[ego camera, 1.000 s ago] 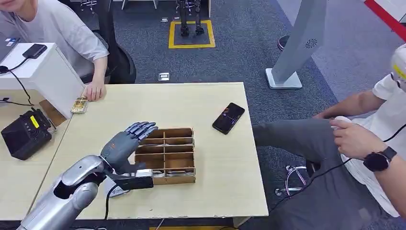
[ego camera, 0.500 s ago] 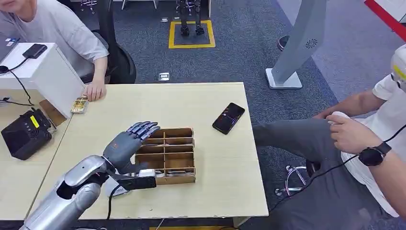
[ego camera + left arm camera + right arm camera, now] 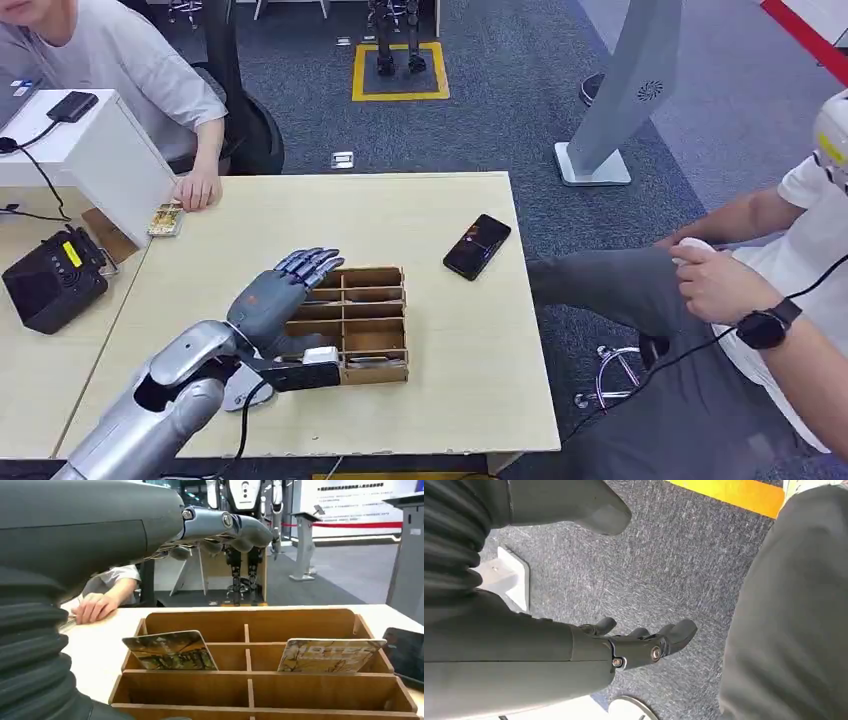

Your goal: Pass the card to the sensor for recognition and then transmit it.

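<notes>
Two cards stood in the wooden divided box (image 3: pixel 350 323) on the pale surface (image 3: pixel 440 370), as the left wrist view showed: a patterned card (image 3: pixel 170 651) leaning in one compartment and a second card (image 3: pixel 330 655) printed with lettering leaning in the compartment beside it.

Going left to right in the head view, a black device (image 3: pixel 52 278) with a yellow label sat at the far 9 o'clock edge, on an adjoining desk. At about 10 o'clock a person's hand (image 3: pixel 197 190) rested on the surface, with a small card-like item (image 3: pixel 166 219) just beside it. The left hand (image 3: pixel 275 300) hovered at the box's 9 o'clock side, its fingers (image 3: pixel 310 264) stretched out flat and apart over the far-left compartments, holding nothing. At 2 o'clock from the box, well apart from it, lay a dark phone (image 3: pixel 477 245). At 3 o'clock, off the surface, a seated person's hand (image 3: pixel 712 282) with a wristwatch held something small and white.

The right hand (image 3: pixel 634 642) hung over grey carpet, its fingers stretched out open and gripping nothing.
</notes>
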You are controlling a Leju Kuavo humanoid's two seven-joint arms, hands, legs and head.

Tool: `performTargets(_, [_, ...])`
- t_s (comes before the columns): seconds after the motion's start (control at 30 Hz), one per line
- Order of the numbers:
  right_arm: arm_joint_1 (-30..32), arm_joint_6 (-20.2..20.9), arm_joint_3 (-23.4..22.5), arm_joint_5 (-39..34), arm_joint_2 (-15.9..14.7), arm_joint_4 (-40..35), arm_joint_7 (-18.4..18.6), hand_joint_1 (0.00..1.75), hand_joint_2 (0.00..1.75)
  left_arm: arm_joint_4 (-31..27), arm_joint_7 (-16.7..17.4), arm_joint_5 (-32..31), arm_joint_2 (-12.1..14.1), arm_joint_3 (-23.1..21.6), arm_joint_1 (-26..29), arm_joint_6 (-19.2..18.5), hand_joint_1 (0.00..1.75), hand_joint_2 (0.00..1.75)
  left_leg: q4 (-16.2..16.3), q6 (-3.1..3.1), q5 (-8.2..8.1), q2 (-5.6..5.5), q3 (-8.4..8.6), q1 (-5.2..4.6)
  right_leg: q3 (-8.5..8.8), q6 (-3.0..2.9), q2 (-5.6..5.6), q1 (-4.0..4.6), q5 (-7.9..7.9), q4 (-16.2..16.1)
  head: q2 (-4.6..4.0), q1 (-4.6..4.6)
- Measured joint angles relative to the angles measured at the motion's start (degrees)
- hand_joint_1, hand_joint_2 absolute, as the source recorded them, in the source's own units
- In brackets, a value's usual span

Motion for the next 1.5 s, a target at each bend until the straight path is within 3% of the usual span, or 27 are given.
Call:
performTargets(0.73, [-0.21, -0.26, -0.85, 0.72, 0.07, -0.07, -0.79, 0.0, 1.75, 3.34, 0.52, -0.94, -0.44, 0.0, -0.28, 0.46, 0.0, 1.75, 0.0, 0.0, 0.0, 0.0, -0.01, 0.0, 0.0, 0.0, 0.0, 0.0, 0.0, 0.0, 0.0, 0.0])
performTargets(1.5, [-0.2, -0.2, -1.33, 1.18, 0.07, -0.07, -0.81, 0.0, 1.75, 4.02, -0.2, 1.29, 1.07, -0.02, -2.2, -2.65, 0.0, 1.75, 0.0, 0.0, 0.0, 0.0, -0.01, 0.0, 0.0, 0.0, 0.0, 0.0, 0.0, 0.0, 0.0, 0.0])
